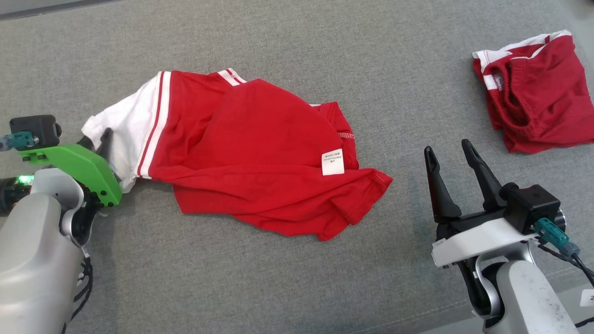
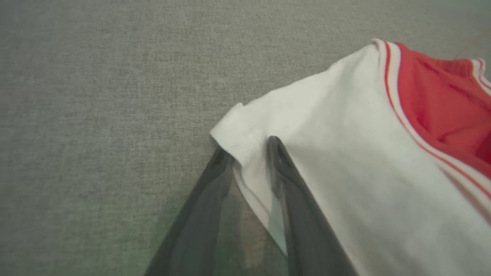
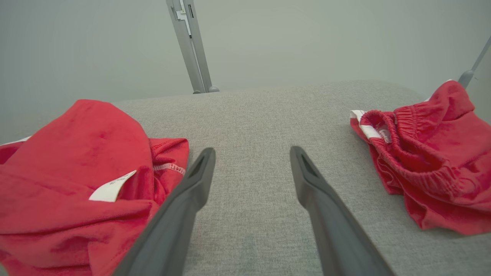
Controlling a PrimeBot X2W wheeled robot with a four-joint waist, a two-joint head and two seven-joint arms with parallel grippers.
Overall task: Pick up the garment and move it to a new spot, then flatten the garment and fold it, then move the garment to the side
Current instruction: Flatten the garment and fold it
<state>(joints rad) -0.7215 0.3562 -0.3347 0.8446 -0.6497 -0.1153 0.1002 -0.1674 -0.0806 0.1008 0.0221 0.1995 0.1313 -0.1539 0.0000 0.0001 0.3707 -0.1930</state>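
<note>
While the garment (image 1: 260, 157) is lying crumpled across the grey surface (image 1: 325, 60), long axis left to right, your left fingers (image 2: 295, 199) are straddling its white sleeve (image 2: 326, 115), possibly not yet clamping it. Your right fingers (image 1: 437, 185) are hanging spread, well apart.

1. A grey, coarse-woven cloth covers the bench (image 1: 297, 46); the light on it is even and the shadows are soft.
2. Past its rounded far edge stands a plain pale wall (image 3: 307, 38).
3. A slanted metal post (image 3: 190, 46) rises against that wall.
4. A thinner rod (image 3: 475, 61) leans at the right.
5. A darker strip (image 1: 46, 7) at the far left corner may be floor.
</note>
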